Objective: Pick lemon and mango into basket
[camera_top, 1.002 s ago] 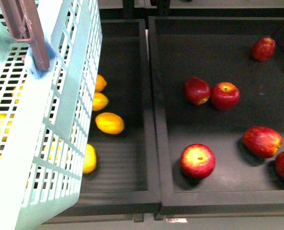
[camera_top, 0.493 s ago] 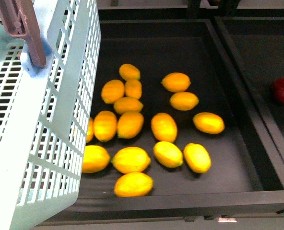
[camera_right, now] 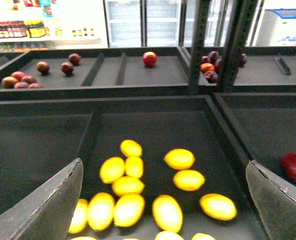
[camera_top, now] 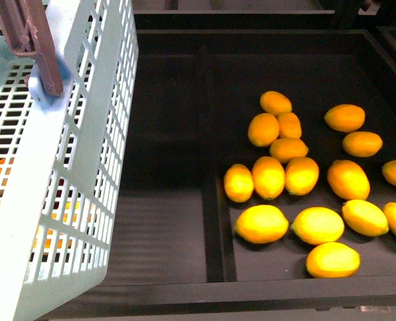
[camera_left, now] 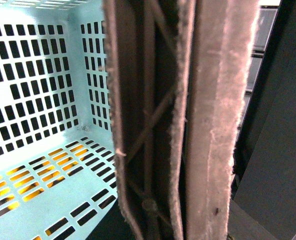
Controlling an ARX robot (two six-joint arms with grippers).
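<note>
Basket: it hangs tilted at the far left of the front view (camera_top: 64, 200). We see no fruit in the part of it that the left wrist view shows, and yellow shows only through the floor slots, from below.
Handle: the brown handle (camera_left: 208, 100) fills most of the left wrist view.
Left pincer: it does not show itself, so we cannot tell how far it is closed. Since the basket hangs off the ground, we judge that it carries it by the handle.
Change: a second ago red apples filled the front view. Half a second ago the lemons lay in the middle, and now they sit right of centre. We read this as our view swinging left along the shelf.
Left compartment: its dark floor (camera_top: 164, 200) lies between the basket and the fruit.
Lemons: about fifteen of them (camera_top: 285, 175) lie loose in the right compartment, well apart from the basket. The nearest lemon (camera_top: 261, 223) lies just beside the divider.
Mango: we see none in these views.
Right pincer: it hovers over the lemons (camera_right: 163, 164), spread wide with nothing in it.
Meaning: nothing is picked yet. The lemons are found and lie under the free arm, so we judge that a reach down for one comes next.
</note>
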